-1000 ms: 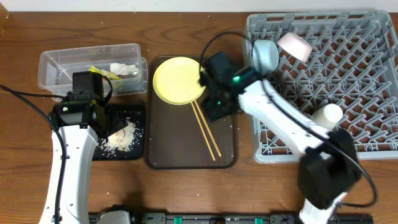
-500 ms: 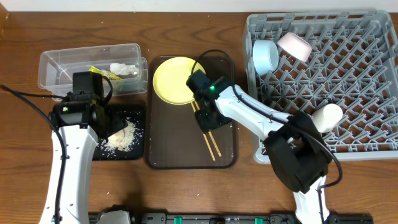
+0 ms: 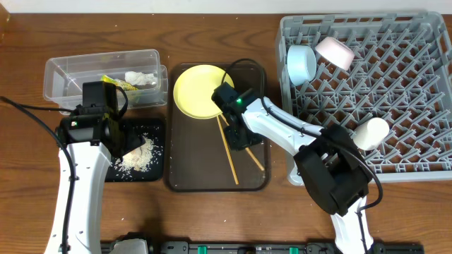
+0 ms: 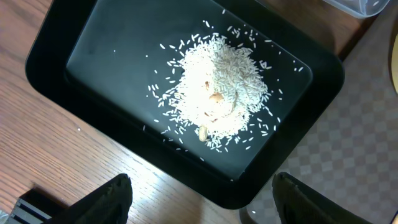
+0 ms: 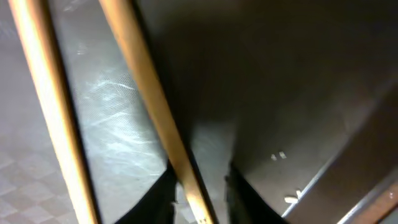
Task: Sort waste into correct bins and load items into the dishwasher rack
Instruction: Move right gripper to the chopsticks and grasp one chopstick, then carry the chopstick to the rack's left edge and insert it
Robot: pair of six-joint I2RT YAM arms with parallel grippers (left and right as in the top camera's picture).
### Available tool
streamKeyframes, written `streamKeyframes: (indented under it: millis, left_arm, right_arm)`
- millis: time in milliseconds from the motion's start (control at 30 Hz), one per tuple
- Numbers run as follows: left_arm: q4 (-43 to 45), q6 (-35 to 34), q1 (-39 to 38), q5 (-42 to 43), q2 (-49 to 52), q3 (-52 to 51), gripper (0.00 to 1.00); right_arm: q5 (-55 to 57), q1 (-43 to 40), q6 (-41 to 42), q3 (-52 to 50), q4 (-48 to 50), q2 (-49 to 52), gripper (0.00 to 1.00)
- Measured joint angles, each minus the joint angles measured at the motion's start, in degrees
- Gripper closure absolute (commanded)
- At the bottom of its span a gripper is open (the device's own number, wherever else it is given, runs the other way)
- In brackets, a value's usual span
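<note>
Hazard: the dishwasher rack has a lattice floor, so a thin stick released crooked could drop through. On the brown serving tray, centre frame, the chopsticks lie splayed, so a one-stick pinch may roll out. The right hand straddles one chopstick, jaws close about it, clamping unconfirmed. The left hand, wide open and empty, hangs above the rice.

**Right arm drops onto the chopsticks**

The right gripper has dropped toward the table at mid-frame. Its jaws have narrowed astride one of the two thin wooden chopsticks. The pair, parallel before, now lies splayed apart.
</note>
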Motion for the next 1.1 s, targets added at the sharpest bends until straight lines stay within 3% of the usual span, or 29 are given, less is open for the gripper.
streamKeyframes:
  millis: [167, 700, 1100]
  left_arm:
    - [0.0, 0.0, 0.0, 0.0, 0.0, 0.0, 0.25]
    - [0.0, 0.0, 0.0, 0.0, 0.0, 0.0, 0.25]
    - [-0.1, 0.0, 0.0, 0.0, 0.0, 0.0, 0.25]
  right_arm:
    - [0.7, 0.0, 1.5, 0.0, -0.2, 0.0, 0.99]
    - [1.3, -2.0, 1.9, -1.1, -1.9, -2.1, 0.99]
    - [1.8, -11.9, -1.5, -1.4, -6.3, -24.5, 0.99]
